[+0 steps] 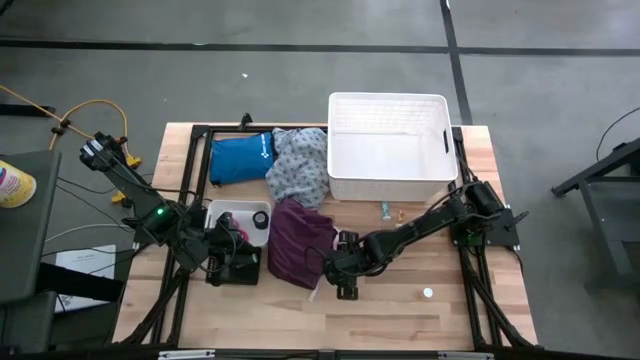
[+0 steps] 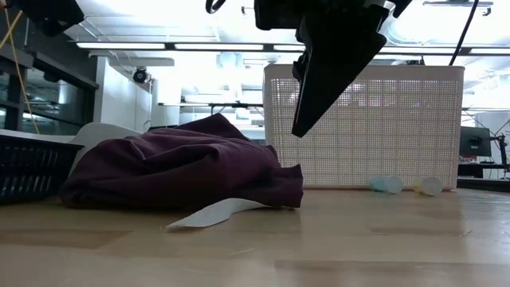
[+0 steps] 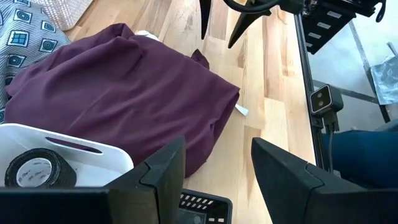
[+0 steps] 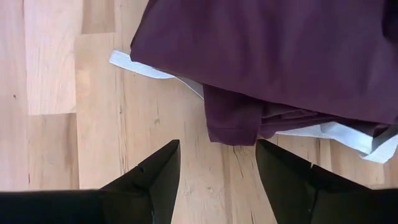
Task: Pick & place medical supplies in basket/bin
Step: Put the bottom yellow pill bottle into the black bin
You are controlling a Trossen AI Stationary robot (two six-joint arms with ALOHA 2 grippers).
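A maroon garment (image 1: 300, 242) lies crumpled on the wooden table, and a white strip (image 4: 149, 67) sticks out from under it. My right gripper (image 4: 214, 177) hangs open just above the table at the garment's near right corner (image 4: 231, 127), touching nothing. From table height its dark fingers (image 2: 317, 88) stand clear of the wood. My left gripper (image 3: 217, 163) stays open above the small white tray (image 3: 93, 163) and the black mesh crate (image 1: 235, 268), left of the garment. The big white basket (image 1: 388, 148) stands at the far right. A grey-patterned garment (image 1: 298, 165) lies beside it.
A blue pouch (image 1: 240, 158) lies at the far left. Two small vials (image 1: 392, 211) rest in front of the basket, and a tiny white round piece (image 1: 428, 293) lies near the front right. A black roll (image 3: 34, 168) sits in the small tray.
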